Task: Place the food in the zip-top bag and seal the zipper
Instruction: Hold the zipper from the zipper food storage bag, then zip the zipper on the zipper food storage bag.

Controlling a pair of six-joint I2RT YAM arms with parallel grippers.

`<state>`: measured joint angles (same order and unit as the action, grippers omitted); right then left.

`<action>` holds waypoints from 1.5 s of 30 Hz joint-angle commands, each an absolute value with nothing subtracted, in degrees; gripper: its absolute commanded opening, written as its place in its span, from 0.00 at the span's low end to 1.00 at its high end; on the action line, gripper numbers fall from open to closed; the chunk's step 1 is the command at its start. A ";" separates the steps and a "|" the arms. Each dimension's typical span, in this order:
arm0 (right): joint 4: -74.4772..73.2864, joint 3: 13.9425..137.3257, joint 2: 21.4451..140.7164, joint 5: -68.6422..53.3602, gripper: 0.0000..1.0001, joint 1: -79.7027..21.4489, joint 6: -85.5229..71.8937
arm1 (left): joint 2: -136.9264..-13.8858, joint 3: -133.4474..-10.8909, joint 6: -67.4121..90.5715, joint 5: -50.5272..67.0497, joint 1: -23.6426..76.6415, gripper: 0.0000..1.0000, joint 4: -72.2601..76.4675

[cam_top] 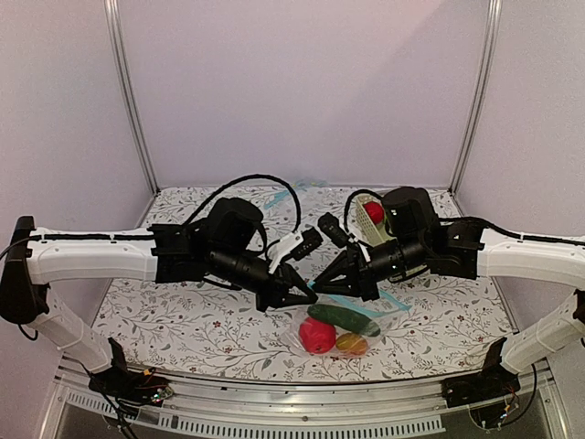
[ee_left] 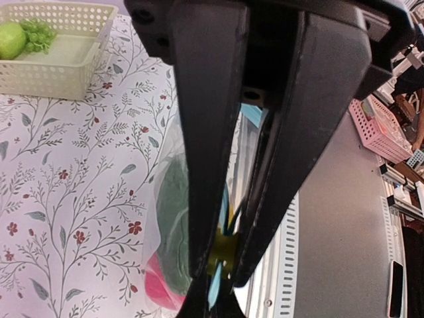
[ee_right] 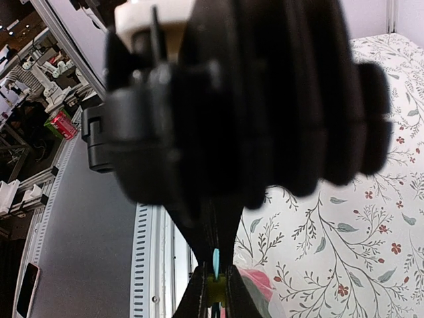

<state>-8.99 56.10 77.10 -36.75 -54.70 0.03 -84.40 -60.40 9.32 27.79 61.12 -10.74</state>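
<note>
The clear zip-top bag lies near the front of the table. It holds the dark green cucumber, the round red fruit and the orange-red piece. My left gripper and right gripper meet at the bag's left end. In the left wrist view my left gripper is shut on the light blue zipper, with the cucumber and red fruit seen through the bag. In the right wrist view my right gripper is shut on the zipper, with the red fruit beside it.
A cream basket stands at the back right, partly behind the right arm, with something red in it. In the left wrist view the basket holds the bright green apple and the grape bunch. The table's metal front edge is close to the bag.
</note>
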 commanded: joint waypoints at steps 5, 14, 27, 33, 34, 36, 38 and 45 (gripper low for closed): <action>-9.72 54.67 74.96 -34.70 0.07 -54.83 -1.26 | -82.67 -58.78 11.53 26.90 61.23 0.00 -8.28; -11.77 53.62 73.00 -33.64 0.07 -54.23 -1.01 | -80.70 -56.47 13.10 26.89 60.21 0.00 -5.89; -13.49 52.87 71.60 -32.21 0.07 -53.65 -0.70 | -80.19 -55.81 13.54 25.24 58.40 0.00 -6.71; -14.01 52.47 71.15 -31.33 0.06 -53.29 -0.62 | -80.07 -55.48 13.63 23.64 57.15 0.00 -7.93; -14.18 52.39 71.16 -31.29 0.06 -53.25 -0.62 | -79.95 -55.34 13.62 23.64 57.00 0.00 -8.06; -14.39 52.30 71.17 -31.16 0.06 -53.03 -0.62 | -79.82 -55.20 13.56 23.64 56.57 0.00 -8.38; -14.87 52.22 70.97 -30.92 0.06 -52.91 -0.62 | -79.74 -55.24 13.45 23.24 56.19 0.00 -9.08; -15.81 51.69 70.34 -29.92 0.06 -52.25 -0.62 | -79.25 -55.29 13.11 20.28 54.47 0.00 -11.52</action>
<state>-12.60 52.82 72.53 -30.52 -53.06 -0.62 -81.21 -56.25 13.39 24.12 57.12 -7.20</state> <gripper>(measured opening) 0.062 0.004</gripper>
